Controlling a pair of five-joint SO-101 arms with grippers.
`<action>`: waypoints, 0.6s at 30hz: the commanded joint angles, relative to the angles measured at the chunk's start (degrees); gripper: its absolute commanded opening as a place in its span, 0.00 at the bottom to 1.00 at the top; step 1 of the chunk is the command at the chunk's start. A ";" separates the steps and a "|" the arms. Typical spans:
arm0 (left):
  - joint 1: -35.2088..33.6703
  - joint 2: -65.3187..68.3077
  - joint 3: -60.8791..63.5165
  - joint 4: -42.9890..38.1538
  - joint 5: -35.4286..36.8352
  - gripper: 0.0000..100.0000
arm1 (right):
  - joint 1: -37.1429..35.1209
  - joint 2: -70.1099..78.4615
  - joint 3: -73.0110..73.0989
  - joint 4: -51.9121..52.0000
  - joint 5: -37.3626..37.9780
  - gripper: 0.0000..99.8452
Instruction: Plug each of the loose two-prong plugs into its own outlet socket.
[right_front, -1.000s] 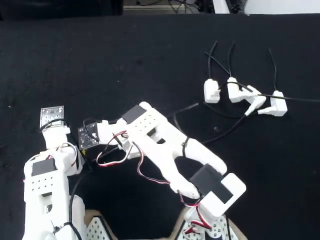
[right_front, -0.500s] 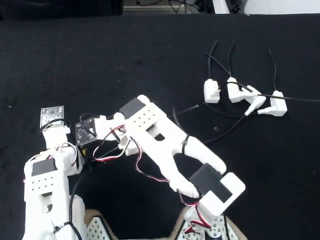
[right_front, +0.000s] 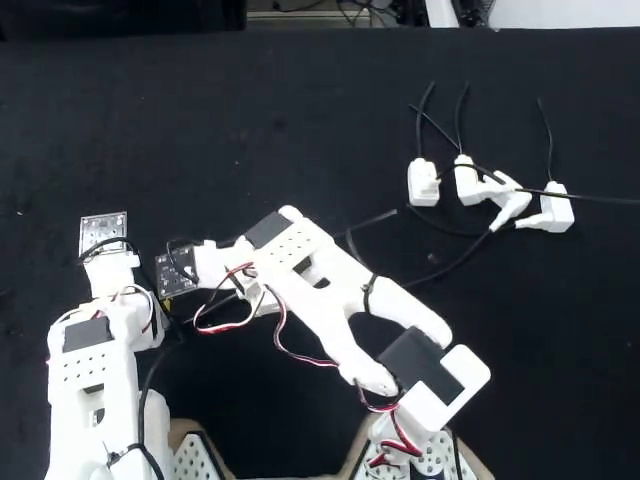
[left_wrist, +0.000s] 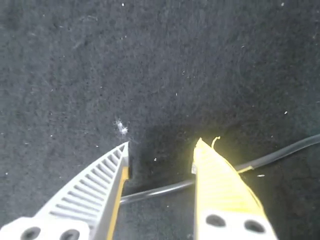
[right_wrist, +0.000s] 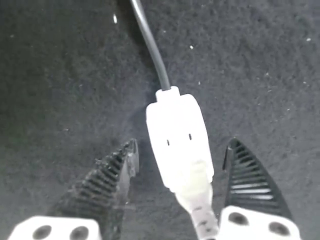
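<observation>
A white socket body (right_wrist: 177, 142) with two small slots lies on the black cloth, a dark cable (right_wrist: 149, 42) leaving its far end. My right gripper (right_wrist: 180, 170) is open and straddles it, black fingers (right_wrist: 112, 182) on either side with a gap to each. In the high view the right gripper (right_front: 180, 272) sits at the left-centre of the table, beside the left arm (right_front: 95, 350). My left gripper (left_wrist: 160, 155) is open low over bare cloth, and a thin black cable (left_wrist: 160, 189) runs under its fingertips. Several white plugs (right_front: 465, 182) lie at the back right.
Black cables (right_front: 450, 262) trail from the plug cluster toward the right arm's elbow. A long cable (right_front: 600, 198) runs off the right edge. The black cloth (right_front: 200, 130) covers the whole table; both arm bases stand at the front edge.
The right gripper shifted slightly left and back half a second ago and is now back where it was a second ago. The left arm has not moved.
</observation>
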 joint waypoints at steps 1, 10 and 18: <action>-0.48 -1.14 -0.75 -0.53 0.00 0.21 | -0.35 0.84 -0.40 -0.97 0.70 0.27; -0.48 -1.14 -0.75 -0.53 0.00 0.21 | 1.05 7.52 -5.41 -0.79 0.70 0.27; -0.48 -1.14 -0.75 -0.53 0.00 0.21 | 3.16 7.60 -8.66 -0.79 0.35 0.03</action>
